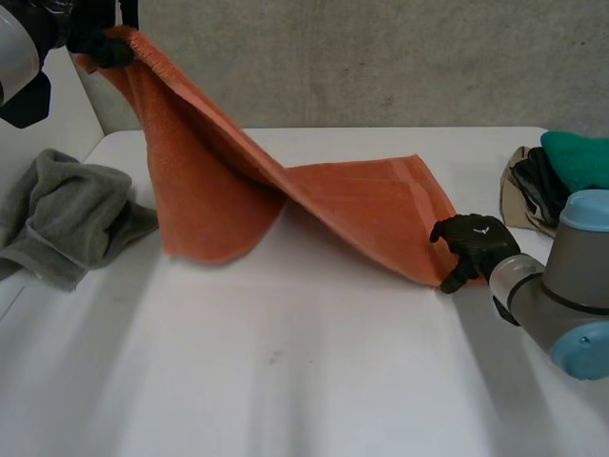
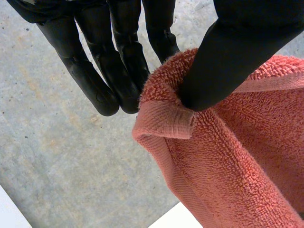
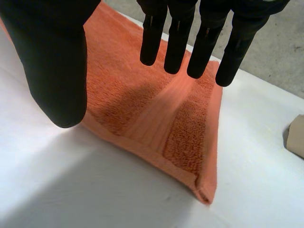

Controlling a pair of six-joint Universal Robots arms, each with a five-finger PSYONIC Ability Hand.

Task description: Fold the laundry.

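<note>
Head view: from behind and between the arms, looking down over the white table to the grey floor; far back.
Left wrist view: very close, along the raised left hand.
Right wrist view: close, along the right hand, down at the table.
Shared: the orange towel, in all three; its raised corner at the left hand, its low corner at the right.

1. The orange towel was terry cloth with a flat woven band near its hem.
2. My left hand pinched one corner, held high at the far left.
3. From there the towel sloped down to the right, and a loose fold hung to the table left of centre.
4. Its right end lay flat on the table, two layers showing at the near corner.
5. A grey towel lay crumpled at the left.
</note>
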